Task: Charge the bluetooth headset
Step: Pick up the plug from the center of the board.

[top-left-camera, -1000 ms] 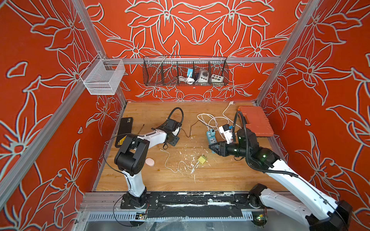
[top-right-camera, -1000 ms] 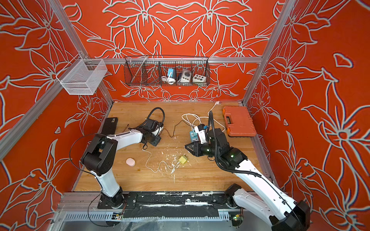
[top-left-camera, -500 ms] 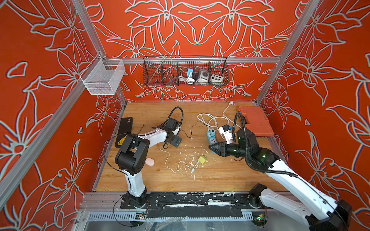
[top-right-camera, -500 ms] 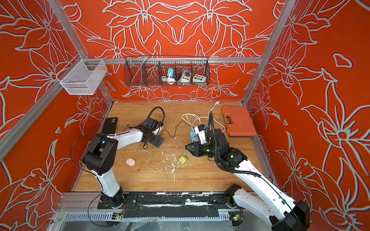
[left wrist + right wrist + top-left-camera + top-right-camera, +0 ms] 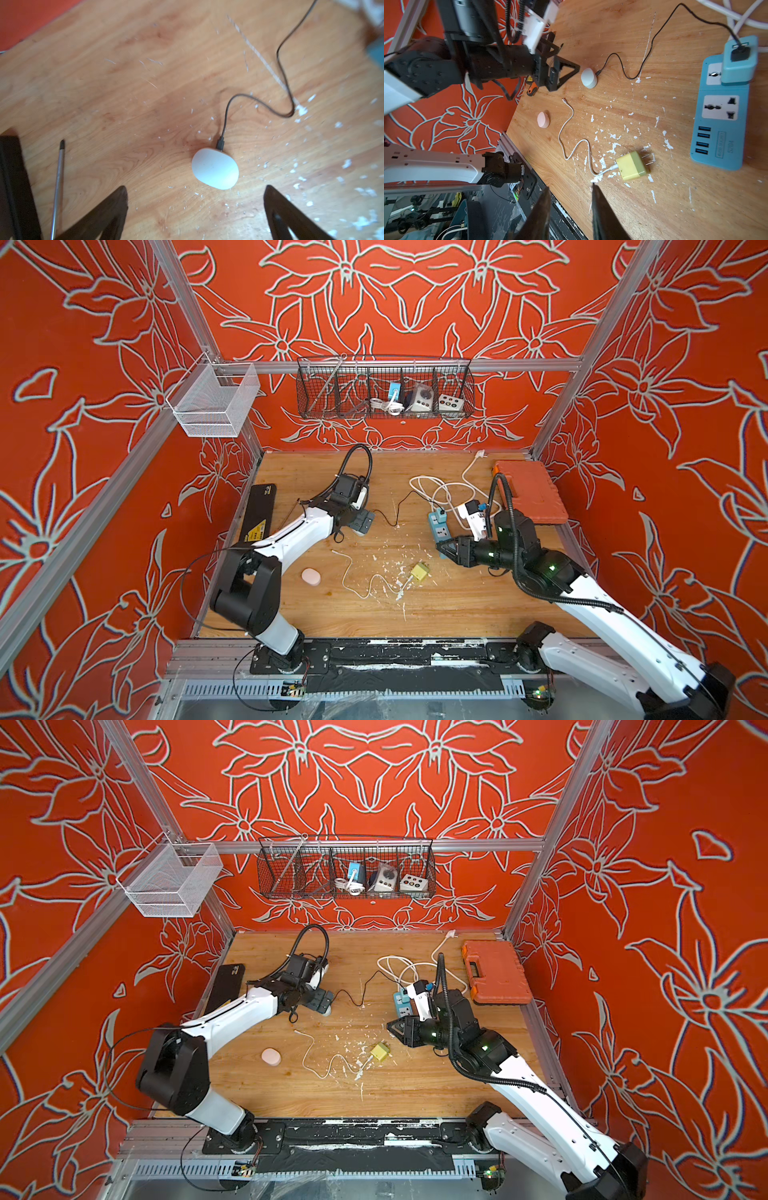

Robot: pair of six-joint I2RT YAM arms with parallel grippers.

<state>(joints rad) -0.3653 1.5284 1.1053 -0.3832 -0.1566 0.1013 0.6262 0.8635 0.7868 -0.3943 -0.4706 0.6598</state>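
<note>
Orange toolbox (image 5: 530,493) (closed) lies flat on the wooden tabletop (image 5: 457,614).

— What sort of place is this?
— A robot test cell in a lab. Aluminium frame posts (image 5: 183,302) carry printed orange wall panels (image 5: 415,290) around a scuffed wooden tabletop (image 5: 374,614), and both arm bases are bolted to a front rail (image 5: 395,657).
— And beyond it?
— It's blurry, perhaps more lab gear (image 5: 415,214).
</note>
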